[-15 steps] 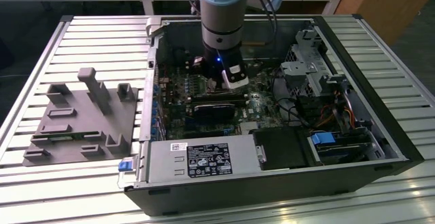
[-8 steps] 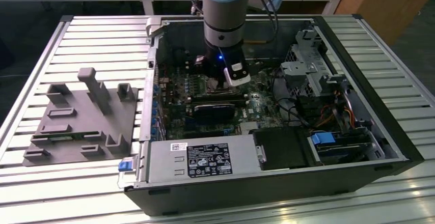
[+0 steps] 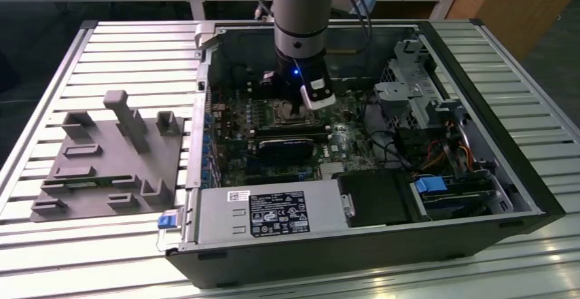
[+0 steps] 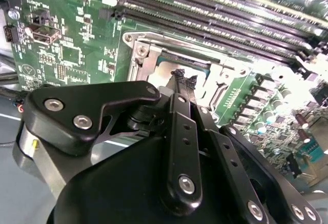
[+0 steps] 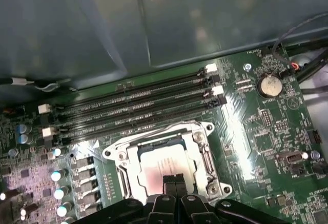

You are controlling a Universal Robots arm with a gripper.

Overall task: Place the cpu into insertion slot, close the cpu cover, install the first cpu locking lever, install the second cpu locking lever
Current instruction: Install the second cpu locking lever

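The cpu (image 5: 159,166), a flat square chip with a dull silver-grey top, lies in the socket on the green motherboard (image 5: 256,131). The silvery cpu cover (image 5: 205,152) frames it and looks lowered around it. My gripper (image 5: 175,179) is shut, its two black fingertips pressed together with nothing between them. The tips hover at or on the cpu's near edge; I cannot tell whether they touch. In the second wrist view the gripper (image 4: 183,75) points down at the socket's middle, and the cpu (image 4: 165,73) shows beside the tips. In the exterior view the arm (image 3: 299,34) reaches down into the open computer case (image 3: 507,177).
Several long memory slots (image 5: 138,111) run just behind the socket. A row of capacitors (image 5: 59,175) stands on one side and a coin battery (image 5: 269,85) on the other. Outside the case, a grey fixture block (image 3: 109,156) sits on the slatted table. A power supply (image 3: 267,210) fills the case's near end.
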